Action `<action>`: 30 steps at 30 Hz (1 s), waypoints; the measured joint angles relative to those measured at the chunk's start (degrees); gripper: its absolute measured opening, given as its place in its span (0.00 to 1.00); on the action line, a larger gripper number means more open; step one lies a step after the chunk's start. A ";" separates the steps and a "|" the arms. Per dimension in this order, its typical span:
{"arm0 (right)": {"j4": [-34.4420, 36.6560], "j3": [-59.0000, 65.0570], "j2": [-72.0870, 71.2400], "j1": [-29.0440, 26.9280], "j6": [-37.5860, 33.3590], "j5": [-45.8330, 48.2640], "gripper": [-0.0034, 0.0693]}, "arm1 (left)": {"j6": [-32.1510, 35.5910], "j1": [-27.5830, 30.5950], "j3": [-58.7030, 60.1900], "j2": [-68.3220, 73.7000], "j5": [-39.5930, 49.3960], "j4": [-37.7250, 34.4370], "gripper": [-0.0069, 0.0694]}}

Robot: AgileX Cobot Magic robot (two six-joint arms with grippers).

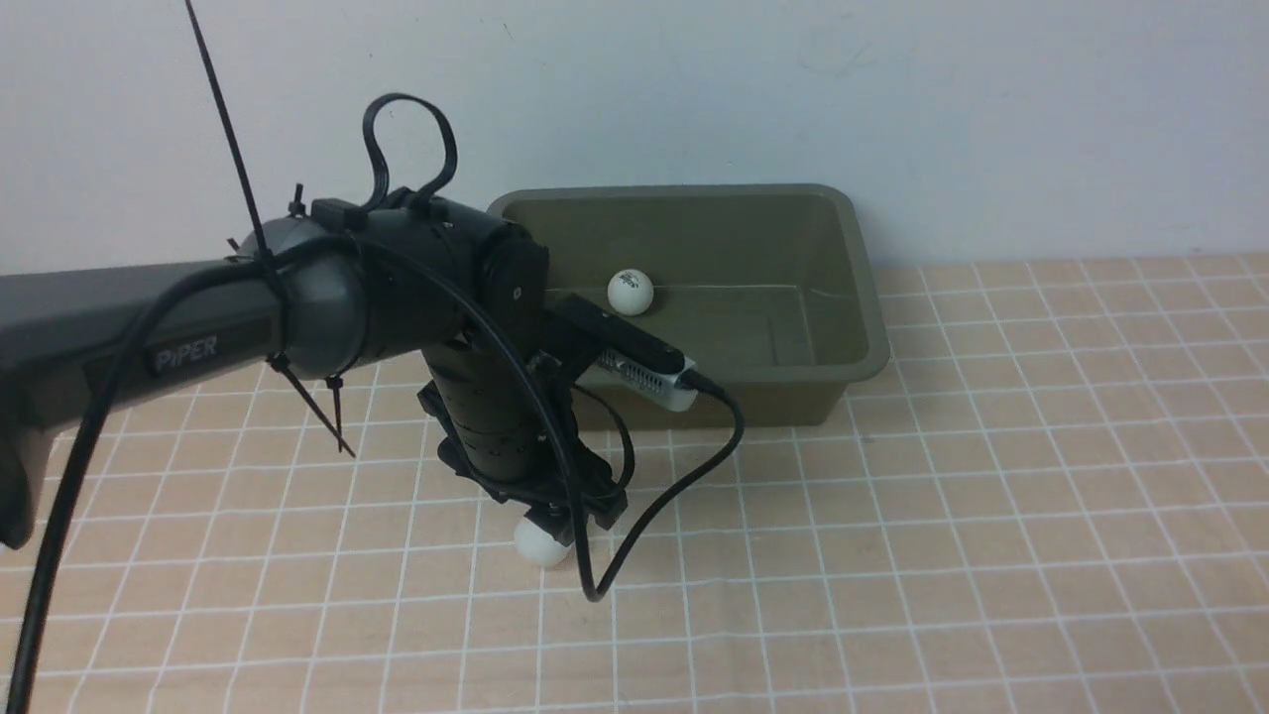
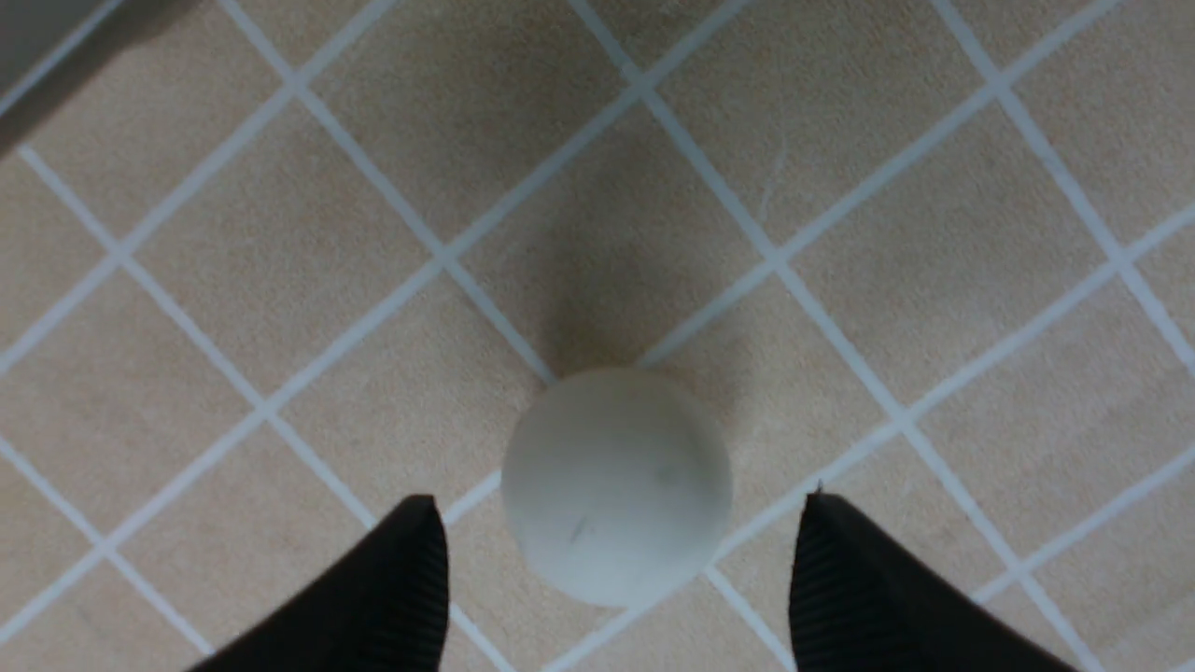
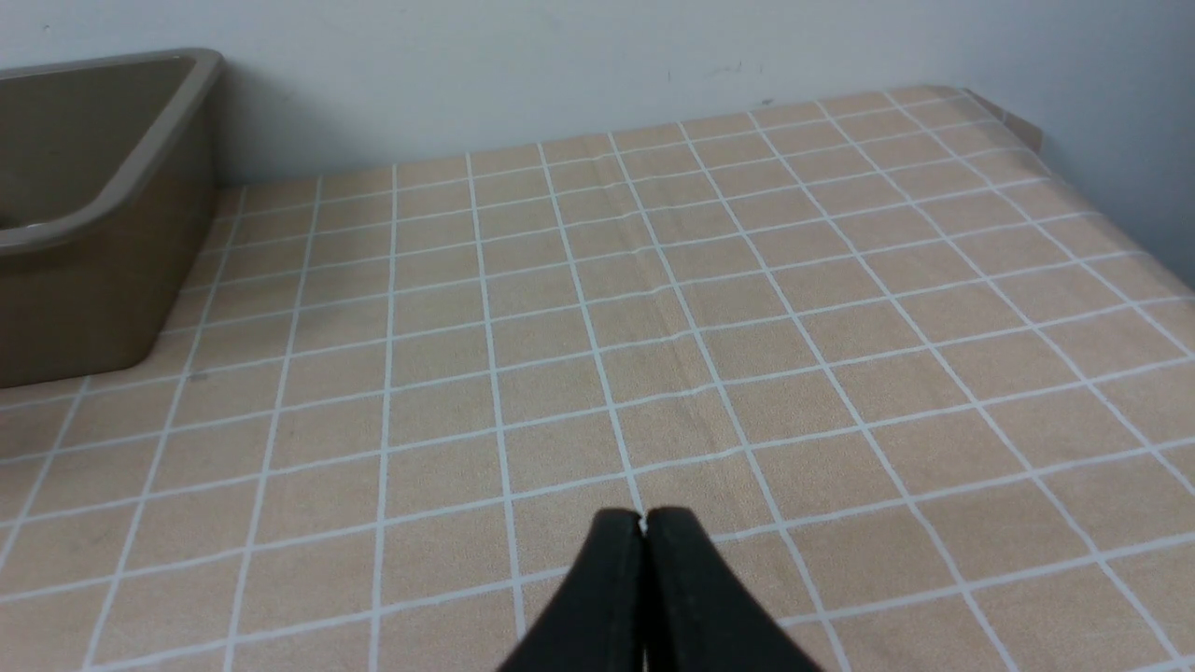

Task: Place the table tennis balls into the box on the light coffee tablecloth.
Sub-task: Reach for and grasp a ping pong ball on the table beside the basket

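Observation:
A plain white table tennis ball lies on the light coffee tablecloth, in front of the box. My left gripper points straight down over it. In the left wrist view this ball sits between the two black fingertips with a gap on each side, so my left gripper is open just above it and does not touch it. A second ball with a dark logo rests inside the olive-green box. My right gripper is shut and empty, well above the cloth.
The box stands against the white wall at the back. A black cable loops from the left wrist down beside the ball. The box's corner shows in the right wrist view, and the cloth's far edge lies beyond.

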 joint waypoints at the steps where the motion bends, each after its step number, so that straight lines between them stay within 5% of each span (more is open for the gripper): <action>1: 0.00 0.00 0.00 0.00 0.00 0.00 0.03 | 0.00 0.00 0.00 0.46 -0.43 0.00 0.62; 18: 0.00 0.00 0.00 0.00 0.00 0.00 0.03 | 0.00 0.00 0.00 5.44 -2.21 0.00 0.62; 23: 0.00 0.00 0.00 0.00 0.00 0.00 0.03 | 0.00 0.00 0.00 5.70 -2.11 -0.29 0.52; 30: 0.00 0.00 0.00 0.00 0.00 0.00 0.03 | 2.23 0.00 -2.24 3.08 7.45 -1.07 0.51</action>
